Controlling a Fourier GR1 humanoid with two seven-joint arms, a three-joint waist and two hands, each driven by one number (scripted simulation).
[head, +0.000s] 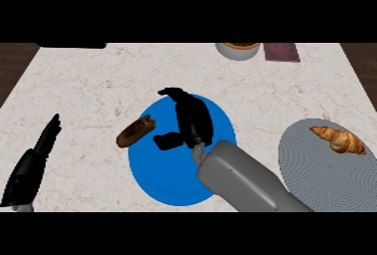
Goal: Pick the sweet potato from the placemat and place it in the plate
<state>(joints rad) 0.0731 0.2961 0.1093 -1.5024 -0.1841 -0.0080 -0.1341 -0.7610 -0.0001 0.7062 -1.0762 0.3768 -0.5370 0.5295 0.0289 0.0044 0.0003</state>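
Observation:
The brown sweet potato (136,131) lies across the left rim of the blue plate (173,187), part of it over the marble counter. My right hand (193,119) hovers above the plate's middle, fingers bent, their tips pointing left, thumb (168,141) spread toward the sweet potato. A small gap separates the thumb from the sweet potato, and the hand holds nothing. The grey round placemat (316,174) sits at the right. At the left edge my left hand (29,169) rests open, fingers up.
A croissant (338,140) lies on the placemat's far part. At the counter's back edge stand a white bowl (239,50) and a maroon flat item (281,52). Dark wood borders the counter at both sides.

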